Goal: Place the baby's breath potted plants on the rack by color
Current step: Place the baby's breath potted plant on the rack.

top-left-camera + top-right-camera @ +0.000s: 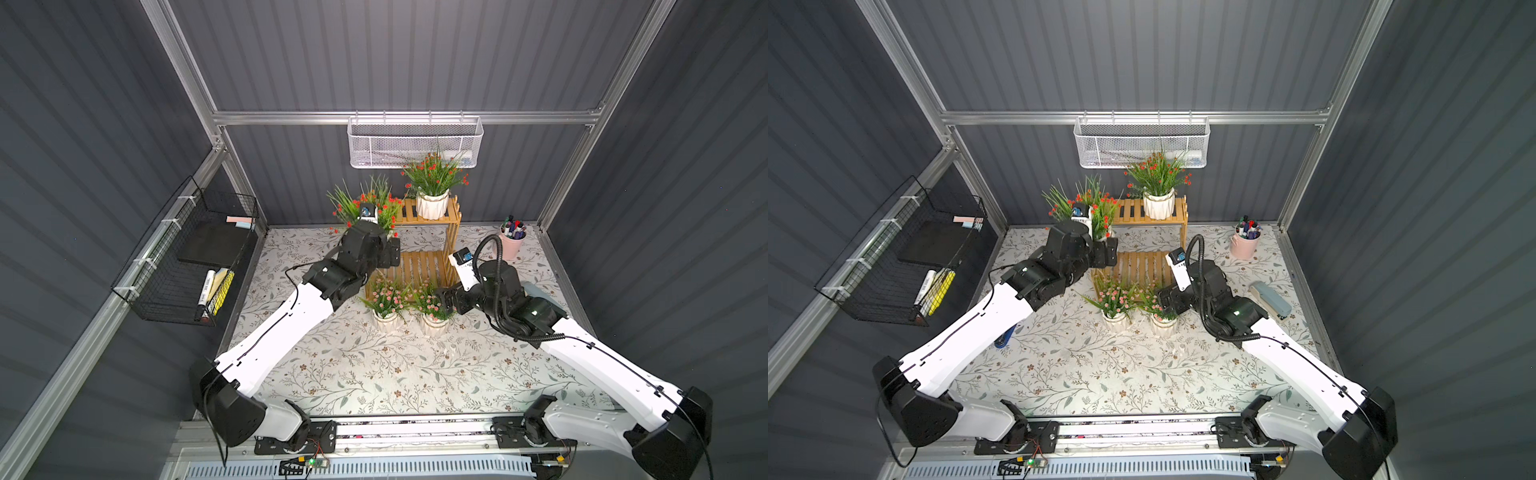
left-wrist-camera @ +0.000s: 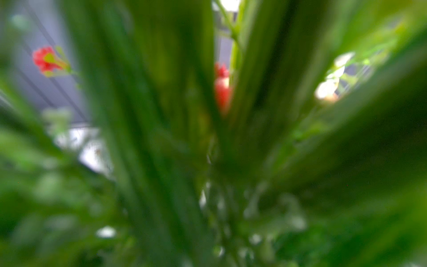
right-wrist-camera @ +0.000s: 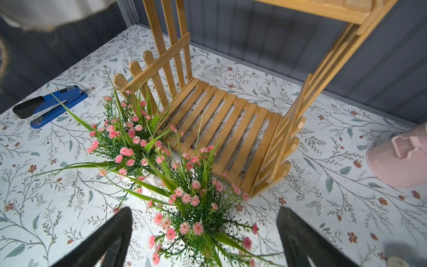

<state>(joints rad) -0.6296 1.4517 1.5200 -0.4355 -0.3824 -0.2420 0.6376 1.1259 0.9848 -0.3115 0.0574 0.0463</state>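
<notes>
My right gripper [image 3: 205, 212] is wide open above the near pink plant [image 3: 184, 227] on the table [image 3: 69, 185], holding nothing; the second pink plant [image 3: 129, 143] stands just beside it, before the rack [image 3: 219, 129]. My left gripper [image 1: 388, 251] holds a red plant [image 1: 353, 203] aloft beside the upper tier; the other red plant [image 1: 432, 178] stands on that tier.

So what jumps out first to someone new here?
The red plant on the rack's upper tier, with a second red plant aloft beside it at the left arm. Nearer, a pink plant stands on the table before the lower tier; the open right tool hovers above its pink twin.
</notes>
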